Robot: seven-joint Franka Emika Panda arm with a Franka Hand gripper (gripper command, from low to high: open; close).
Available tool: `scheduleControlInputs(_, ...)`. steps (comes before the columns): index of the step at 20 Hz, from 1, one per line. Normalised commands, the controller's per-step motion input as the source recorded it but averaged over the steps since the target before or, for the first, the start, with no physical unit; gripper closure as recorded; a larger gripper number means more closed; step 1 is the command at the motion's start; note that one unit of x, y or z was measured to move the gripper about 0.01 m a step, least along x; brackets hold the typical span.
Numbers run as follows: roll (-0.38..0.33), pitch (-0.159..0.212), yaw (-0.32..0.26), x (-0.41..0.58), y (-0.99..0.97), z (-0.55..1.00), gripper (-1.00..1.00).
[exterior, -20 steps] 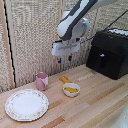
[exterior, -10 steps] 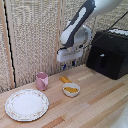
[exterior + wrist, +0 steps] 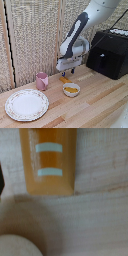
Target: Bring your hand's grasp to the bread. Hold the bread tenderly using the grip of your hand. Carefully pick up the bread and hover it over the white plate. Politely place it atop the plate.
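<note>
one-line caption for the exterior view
Panda gripper hovering over small orange-tan bread, beside floral-rimmed white plate.

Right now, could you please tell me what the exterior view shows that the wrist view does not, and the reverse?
Only the exterior view shows the large white plate with a floral rim, the pink cup, the yellow food in the small white bowl, the black appliance and the gripper hanging above the bread. Only the wrist view shows two pale stripes across the bread's top. Both show the small orange-tan oblong bread lying on the light wooden table.
</note>
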Motion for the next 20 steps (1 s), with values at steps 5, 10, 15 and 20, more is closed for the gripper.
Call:
scheduleControlInputs(5, -0.05, 0.006, -0.003, 0.277, 0.1, -0.19, -1.0)
scheduleControlInputs(10, -0.034, 0.0, 0.0, 0.313, 0.02, -0.22, -1.0)
scheduleControlInputs(15, -0.027, 0.0, 0.0, 0.266, 0.01, -0.17, 1.0)
scheduleControlInputs(20, 0.0, 0.01, 0.0, 0.079, 0.0, -0.02, 1.0)
